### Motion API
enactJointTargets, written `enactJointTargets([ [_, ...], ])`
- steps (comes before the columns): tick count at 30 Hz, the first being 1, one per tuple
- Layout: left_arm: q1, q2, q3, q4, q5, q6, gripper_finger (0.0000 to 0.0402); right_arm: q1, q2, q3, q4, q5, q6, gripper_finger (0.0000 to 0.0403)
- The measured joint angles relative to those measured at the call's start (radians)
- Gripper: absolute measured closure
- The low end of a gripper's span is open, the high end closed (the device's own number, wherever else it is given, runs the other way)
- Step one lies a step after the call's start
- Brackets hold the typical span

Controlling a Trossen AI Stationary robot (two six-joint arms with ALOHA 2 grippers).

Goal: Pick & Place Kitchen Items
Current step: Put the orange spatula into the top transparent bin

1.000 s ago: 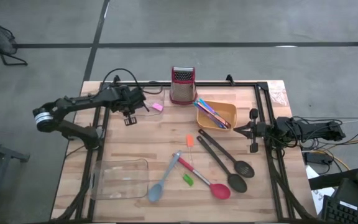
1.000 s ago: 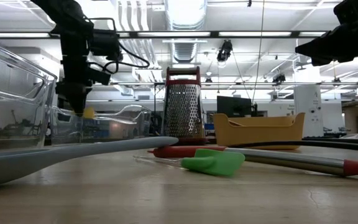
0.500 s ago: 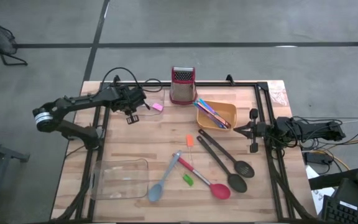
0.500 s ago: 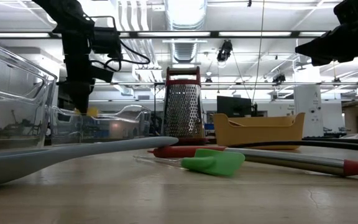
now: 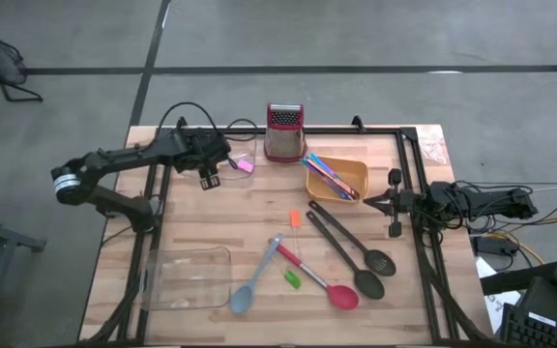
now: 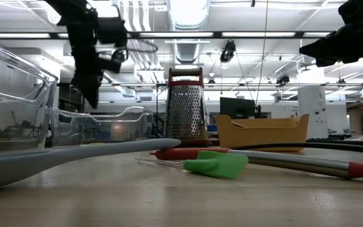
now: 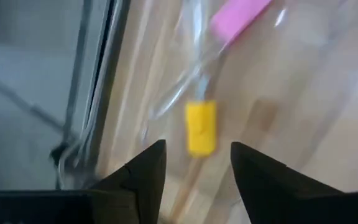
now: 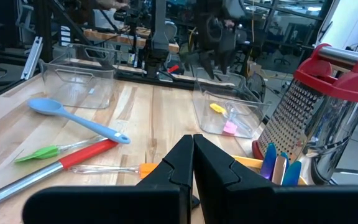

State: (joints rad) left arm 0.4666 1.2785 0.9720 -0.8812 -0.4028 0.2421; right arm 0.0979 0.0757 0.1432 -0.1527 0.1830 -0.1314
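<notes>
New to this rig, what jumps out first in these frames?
Probably the red-topped box grater standing upright at the table's far edge, with the orange bowl of coloured sticks just beside it. Next, the utensils fanned across the middle: two black spoons, a red-headed spoon and a grey-blue spatula. The left gripper hangs open above a yellow block lying in a clear tray.

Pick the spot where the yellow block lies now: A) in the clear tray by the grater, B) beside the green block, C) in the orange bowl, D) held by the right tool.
A: the yellow block lies inside the clear tray with the pink block, below the open left tool.
</notes>
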Motion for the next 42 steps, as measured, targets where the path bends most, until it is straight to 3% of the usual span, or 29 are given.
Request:
enactJointTargets([
  [6,-0.109,0.004,0.083,0.102,0.195,0.051,0.0218,0.0,0.0,0.0,0.0,0.0,0.0,0.0394],
  [16,-0.323,0.17,0.184,0.287,0.209,0.107,0.0218,0.0,0.0,0.0,0.0,0.0,0.0,0.0394],
  [23,-0.369,0.405,0.372,0.209,0.254,0.088,0.0218,0.0,0.0,0.0,0.0,0.0,0.0,0.0394],
  [33,-0.423,0.66,0.594,0.179,0.312,0.27,0.0213,0.0,0.0,0.0,0.0,0.0,0.0,0.0394],
  [42,-0.461,0.867,0.777,0.024,0.315,0.383,0.0213,0.0,0.0,0.0,0.0,0.0,0.0,0.0394],
])
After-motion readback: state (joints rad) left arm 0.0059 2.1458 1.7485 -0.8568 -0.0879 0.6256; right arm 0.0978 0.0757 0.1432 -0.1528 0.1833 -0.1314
